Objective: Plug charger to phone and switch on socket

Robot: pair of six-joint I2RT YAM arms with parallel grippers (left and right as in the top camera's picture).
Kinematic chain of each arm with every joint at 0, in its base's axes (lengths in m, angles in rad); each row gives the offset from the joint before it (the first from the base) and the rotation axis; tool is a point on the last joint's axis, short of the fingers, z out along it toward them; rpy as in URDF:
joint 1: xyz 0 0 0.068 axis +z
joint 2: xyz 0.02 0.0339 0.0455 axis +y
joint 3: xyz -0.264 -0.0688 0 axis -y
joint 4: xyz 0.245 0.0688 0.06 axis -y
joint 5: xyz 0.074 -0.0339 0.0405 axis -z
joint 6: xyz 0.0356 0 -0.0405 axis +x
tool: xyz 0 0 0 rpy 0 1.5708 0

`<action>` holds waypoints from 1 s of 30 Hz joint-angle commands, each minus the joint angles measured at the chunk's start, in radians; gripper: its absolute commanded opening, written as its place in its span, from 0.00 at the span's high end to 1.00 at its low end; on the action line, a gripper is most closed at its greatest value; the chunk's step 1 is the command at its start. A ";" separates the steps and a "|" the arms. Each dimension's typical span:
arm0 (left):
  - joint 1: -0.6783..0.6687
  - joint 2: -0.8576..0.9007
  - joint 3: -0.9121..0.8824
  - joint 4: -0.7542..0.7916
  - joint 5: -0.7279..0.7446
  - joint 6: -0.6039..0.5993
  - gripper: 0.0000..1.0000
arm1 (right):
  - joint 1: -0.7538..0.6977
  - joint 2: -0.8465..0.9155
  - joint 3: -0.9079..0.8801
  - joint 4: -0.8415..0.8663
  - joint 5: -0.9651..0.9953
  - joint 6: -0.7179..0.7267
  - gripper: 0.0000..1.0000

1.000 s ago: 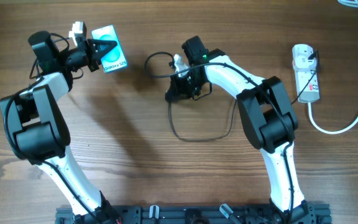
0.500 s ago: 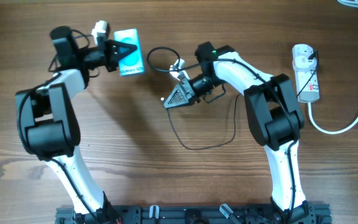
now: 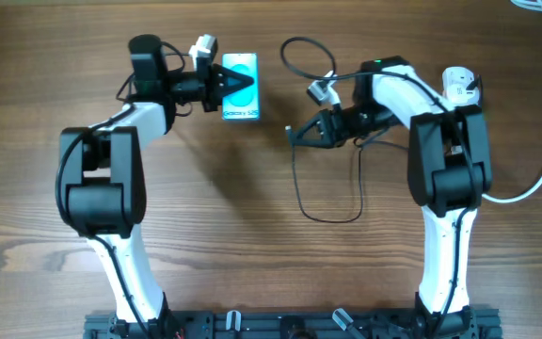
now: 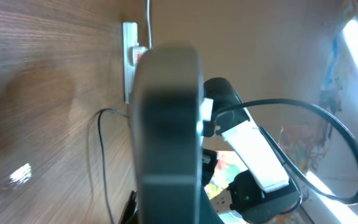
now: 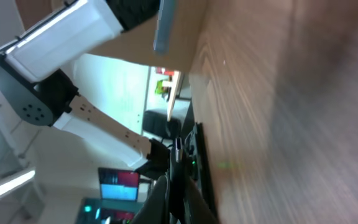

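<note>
Five kinds of thing on one worktop (image 3: pixel 252 264).
One phone (image 3: pixel 240 87) at upper centre-left, one black charger (image 3: pixel 332 215) looping mid-frame, one white socket (image 3: pixel 457 83) upper right, one white cord (image 3: pixel 511 196), and two arms: left arm (image 3: pixel 102 179), right arm (image 3: pixel 450 169).

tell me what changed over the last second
The left gripper carried the phone rightward, keeping its grip. The right gripper also swung right with the charger, whose loops trailed along. The right arm now covers part of the socket. The socket and its white cord stayed put. Nothing was released.
</note>
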 commanded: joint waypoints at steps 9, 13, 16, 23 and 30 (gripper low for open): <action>-0.093 -0.018 0.018 0.056 -0.248 -0.073 0.96 | -0.014 -0.032 -0.143 0.000 -0.124 -0.218 0.95; -0.089 -0.018 0.018 0.084 -0.266 -0.065 0.96 | 0.008 -0.032 -0.142 0.005 -0.153 -0.210 0.95; -0.090 -0.018 0.018 0.094 -0.268 -0.056 0.96 | 0.032 -0.032 -0.141 0.030 -0.158 -0.181 0.95; -0.092 -0.018 0.018 0.094 -0.268 -0.039 0.96 | 0.088 -0.032 -0.141 0.249 -0.158 0.113 0.95; -0.092 -0.018 0.018 0.087 -0.238 -0.001 0.96 | 0.097 -0.032 -0.137 0.393 -0.158 0.299 0.95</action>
